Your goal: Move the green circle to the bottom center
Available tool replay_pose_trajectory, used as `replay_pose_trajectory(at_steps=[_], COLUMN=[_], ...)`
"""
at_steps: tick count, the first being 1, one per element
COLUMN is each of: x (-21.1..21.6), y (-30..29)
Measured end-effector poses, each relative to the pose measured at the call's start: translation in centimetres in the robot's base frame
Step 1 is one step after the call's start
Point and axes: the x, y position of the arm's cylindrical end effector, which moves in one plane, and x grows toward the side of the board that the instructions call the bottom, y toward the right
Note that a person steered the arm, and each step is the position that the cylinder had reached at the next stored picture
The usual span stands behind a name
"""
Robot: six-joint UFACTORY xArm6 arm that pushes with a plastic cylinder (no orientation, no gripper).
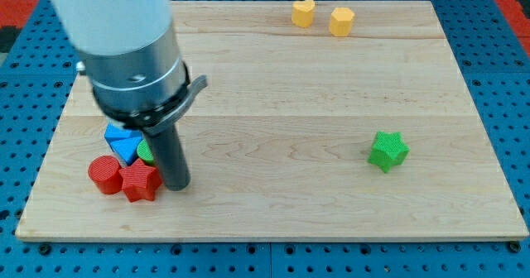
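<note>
The green circle [146, 151] is mostly hidden behind the rod at the view's lower left; only a small green sliver shows. My tip [176, 184] rests on the board just right of it and right of the red star [140, 181]. A blue triangle [124, 146] lies left of the green circle, with another blue block [115, 131] partly hidden above it. A red circle [104, 174] sits left of the red star.
A green star [387, 151] lies at the view's right middle. A yellow heart [303, 12] and a yellow hexagon [341, 21] sit near the top edge. The wooden board [273, 220] lies on a blue pegboard.
</note>
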Motion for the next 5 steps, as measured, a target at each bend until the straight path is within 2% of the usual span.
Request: replay_pose_trajectory(at_steps=[1, 4, 5], x=[0.1, -4.2, -4.3], y=[-2.7, -3.7, -6.4])
